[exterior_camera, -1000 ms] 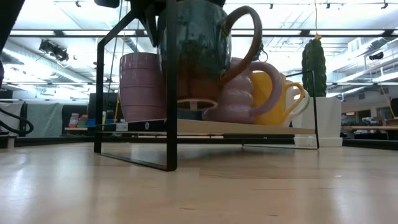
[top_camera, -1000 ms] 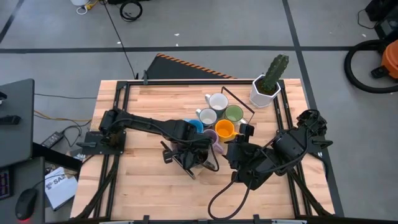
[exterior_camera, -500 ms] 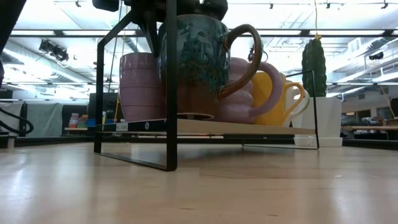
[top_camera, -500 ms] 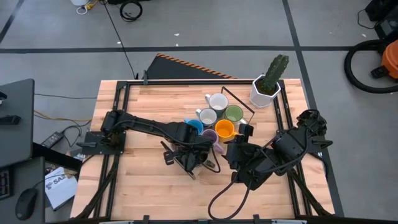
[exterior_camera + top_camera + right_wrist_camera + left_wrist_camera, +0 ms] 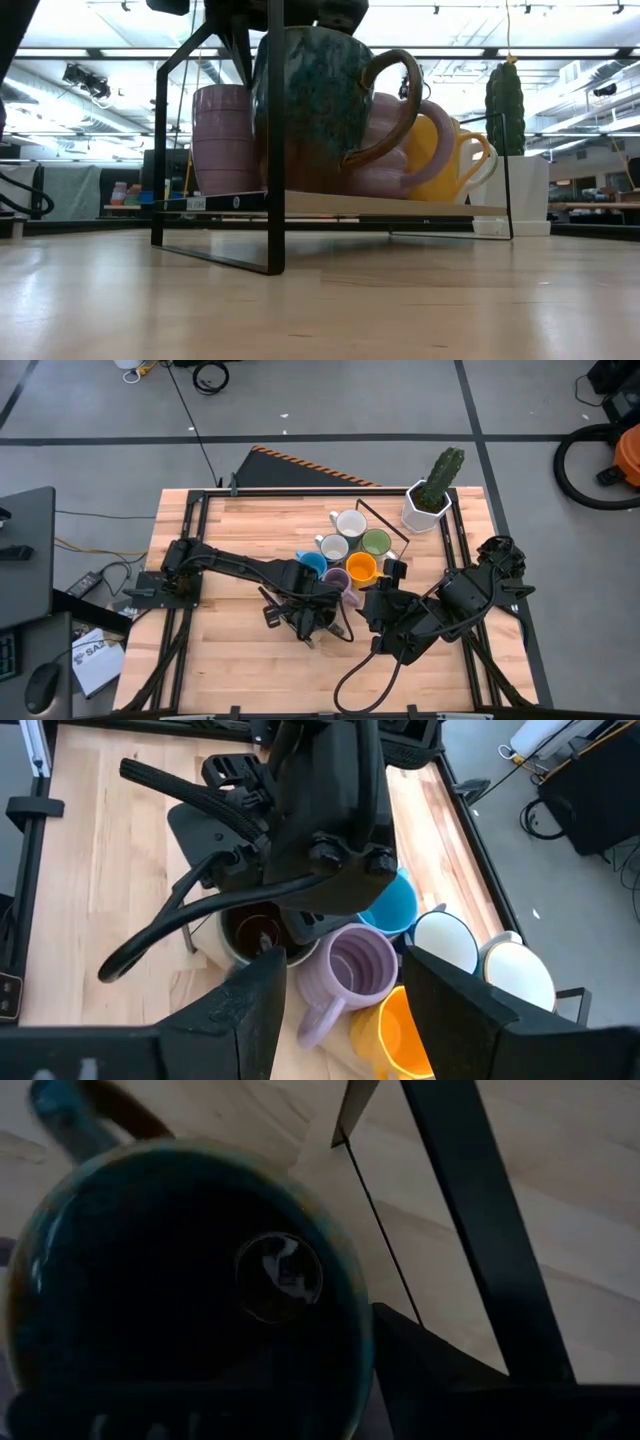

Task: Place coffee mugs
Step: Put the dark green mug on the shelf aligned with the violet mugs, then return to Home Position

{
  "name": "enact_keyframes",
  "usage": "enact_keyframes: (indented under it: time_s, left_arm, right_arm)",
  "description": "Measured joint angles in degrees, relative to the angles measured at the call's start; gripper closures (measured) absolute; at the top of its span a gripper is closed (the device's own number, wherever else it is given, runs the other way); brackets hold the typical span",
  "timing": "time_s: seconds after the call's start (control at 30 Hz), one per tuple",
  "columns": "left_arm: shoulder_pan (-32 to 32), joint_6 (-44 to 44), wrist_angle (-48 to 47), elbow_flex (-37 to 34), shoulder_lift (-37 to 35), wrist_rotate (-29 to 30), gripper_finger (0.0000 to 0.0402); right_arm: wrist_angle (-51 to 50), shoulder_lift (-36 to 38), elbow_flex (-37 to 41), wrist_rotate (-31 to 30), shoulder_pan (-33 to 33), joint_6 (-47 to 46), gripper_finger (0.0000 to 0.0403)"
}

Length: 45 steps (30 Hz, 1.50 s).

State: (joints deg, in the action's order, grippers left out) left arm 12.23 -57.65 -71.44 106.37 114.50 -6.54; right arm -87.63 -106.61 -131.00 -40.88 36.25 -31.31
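Left claw [image 5: 308, 612] is opening to let go of the teal-green and brown mug [image 5: 320, 110], which stands upright at the near end of the black-framed wooden rack [image 5: 400, 208] toward the tabletop's [image 5: 230, 660] front edge, its base about level with the shelf. Behind it on the rack stand a lilac mug [image 5: 225, 140], a ribbed lilac mug [image 5: 350, 967], the orange mug [image 5: 361, 568], blue mug [image 5: 390, 906], and further mugs. Right claw [image 5: 340, 1020] waits with fingers apart beside the rack, toward the tabletop's right edge
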Motion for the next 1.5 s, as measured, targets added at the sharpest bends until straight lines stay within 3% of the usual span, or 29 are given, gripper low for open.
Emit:
enact_keyframes:
  time_s: [0.17, 0.6, 1.03, 1.27, 1.5]
  left_arm:
    - [0.40, 1.74, -0.05, 0.00, 0.00, 0.51, 0.0286]
    - [0.95, 4.55, -1.09, 0.02, -0.68, 3.59, 0.0280]
    - [2.01, 4.98, -1.64, 0.42, -4.22, 9.48, 0.0235]
    - [3.11, 14.31, -1.49, 0.76, -9.21, 13.05, 0.0234]
    - [3.96, 28.76, -5.73, 0.76, -13.73, 12.53, 0.0245]
  right_arm:
    - [0.15, 0.00, 0.00, 0.37, 0.00, 0.01, 0.0196]
    - [2.01, -0.02, 0.00, 1.52, -1.52, 1.82, 0.0196]
    - [0.86, 0.05, 0.00, 2.17, -1.55, 2.53, 0.0199]
    - [0.39, 1.86, -0.04, 1.75, -1.60, 1.67, 0.0220]
    - [1.16, 3.14, -0.05, 1.43, -2.56, 2.29, 0.0241]
